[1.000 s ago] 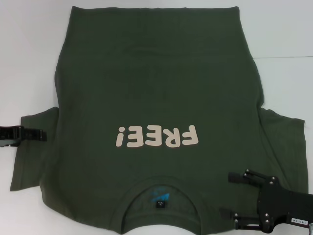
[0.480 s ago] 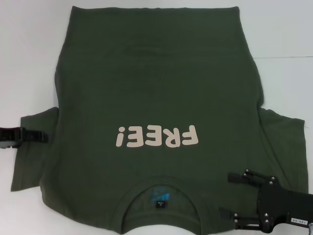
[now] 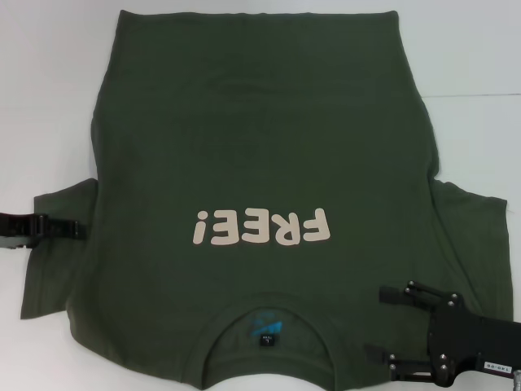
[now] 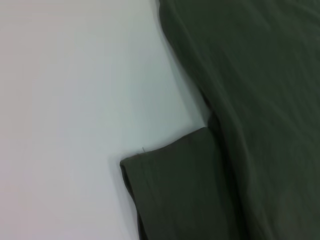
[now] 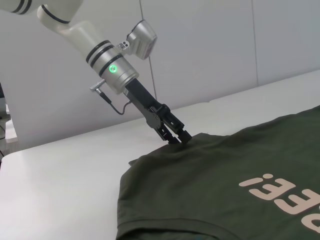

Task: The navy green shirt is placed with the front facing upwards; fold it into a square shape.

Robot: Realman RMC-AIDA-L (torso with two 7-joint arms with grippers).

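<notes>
The navy green shirt (image 3: 260, 138) lies flat and face up on the white table (image 3: 49, 98), collar (image 3: 236, 314) nearest me, with the cream "FREE!" print (image 3: 260, 228) upside down in the head view. My left gripper (image 3: 80, 230) is at the outer edge of the shirt's left sleeve (image 3: 57, 269), low at the cloth; the right wrist view shows it (image 5: 181, 138) touching the sleeve's edge. My right gripper (image 3: 376, 324) is open over the shirt's right shoulder, beside the collar, and holds nothing. The left wrist view shows the sleeve (image 4: 180, 195) and the shirt's side (image 4: 250, 100).
White table surface lies all around the shirt, with a seam (image 3: 472, 94) on the right. A pale panelled wall (image 5: 210, 50) stands behind the table's far edge in the right wrist view.
My left gripper has crept a little to the right, onto the left sleeve's edge. The right gripper and the shirt have not moved.
</notes>
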